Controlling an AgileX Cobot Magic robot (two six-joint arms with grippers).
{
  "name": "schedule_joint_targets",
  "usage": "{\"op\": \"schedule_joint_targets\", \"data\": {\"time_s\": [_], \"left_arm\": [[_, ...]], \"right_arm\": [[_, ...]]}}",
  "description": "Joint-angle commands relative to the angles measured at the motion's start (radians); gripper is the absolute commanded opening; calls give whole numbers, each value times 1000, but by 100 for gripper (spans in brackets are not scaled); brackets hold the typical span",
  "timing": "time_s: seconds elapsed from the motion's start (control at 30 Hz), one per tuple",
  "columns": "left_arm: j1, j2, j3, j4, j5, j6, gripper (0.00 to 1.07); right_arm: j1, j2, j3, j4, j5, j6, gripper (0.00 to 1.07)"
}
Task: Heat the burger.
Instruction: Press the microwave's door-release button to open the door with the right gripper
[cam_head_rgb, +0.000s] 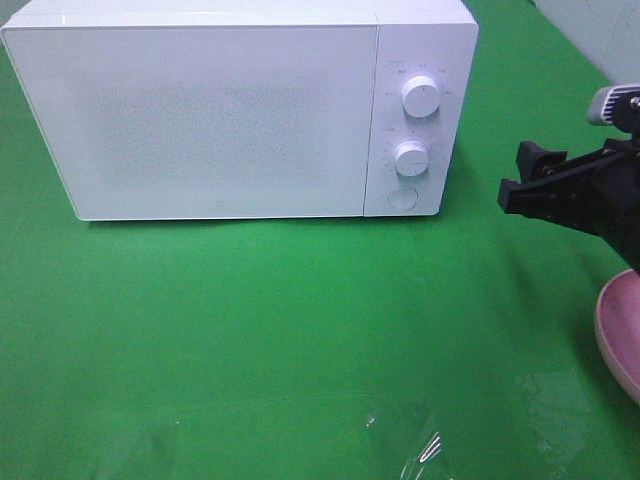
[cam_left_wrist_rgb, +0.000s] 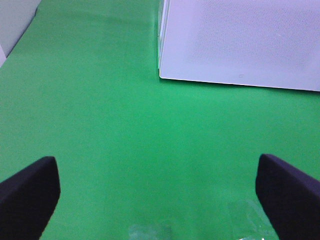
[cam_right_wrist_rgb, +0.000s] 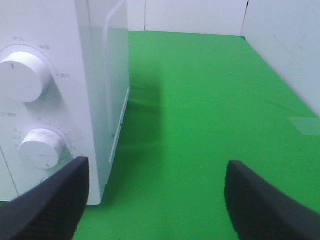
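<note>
A white box-shaped microwave oven (cam_head_rgb: 220, 110) is seen shut near the green table's (cam_head_rgb: 300, 330) far edge. The burger is shown in no view; a round pink plate (cam_head_rgb: 625, 335) is cut off at the right edge. The left jaws and right jaws are spread open, empty. Door opening is judged due next.

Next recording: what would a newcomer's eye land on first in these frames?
The big white microwave, door shut, fills the back left of the green cloth, with its two round knobs on its right side. At the right edge the black right tool hangs open, facing the microwave, near a pink plate cut off by the frame. No burger shows in any view.
</note>
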Motion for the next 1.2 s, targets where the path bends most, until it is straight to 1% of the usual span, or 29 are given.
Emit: {"op": "schedule_joint_targets", "data": {"time_s": [0.03,0.07,0.1,0.13,0.17,0.2,0.23,0.33,0.47,0.57,0.7,0.83,1.03,1.1,1.13,1.17,1.2], "left_arm": [[0,-22,3,2,-9,-1,99],[0,-22,3,2,-9,-1,99],[0,-22,3,2,-9,-1,99],[0,-22,3,2,-9,-1,99],[0,-22,3,2,-9,-1,99],[0,-22,3,2,-9,-1,99],[0,-22,3,2,-9,-1,99],[0,-22,3,2,-9,-1,99],[0,-22,3,2,-9,-1,99],[0,-22,3,2,-9,-1,99],[0,-22,3,2,-9,-1,99],[0,-22,3,2,-9,0,99],[0,-22,3,2,-9,-1,99],[0,-22,3,2,-9,-1,99],[0,-22,3,2,-9,-1,99],[0,-22,3,2,-9,-1,99],[0,-22,3,2,-9,-1,99]], "right_arm": [[92,40,-7,101,-77,-13,73],[109,49,-12,127,-85,-16,73],[109,49,-12,127,-85,-16,73],[146,69,-22,174,-91,-29,73],[146,69,-22,174,-91,-29,73],[181,88,-35,200,-96,-48,73],[207,110,-48,203,-100,-64,73],[218,121,-55,205,-103,-68,73],[254,182,-105,212,-110,-74,73],[254,193,-114,213,-108,-73,73],[254,248,-159,216,-103,-73,73],[254,267,-178,214,-103,-73,73],[254,284,-182,212,-98,-33,73],[254,284,-182,212,-68,113,72],[254,284,-182,212,-68,113,72],[254,284,-182,212,-64,229,70],[254,284,-182,212,-64,229,70]]}}
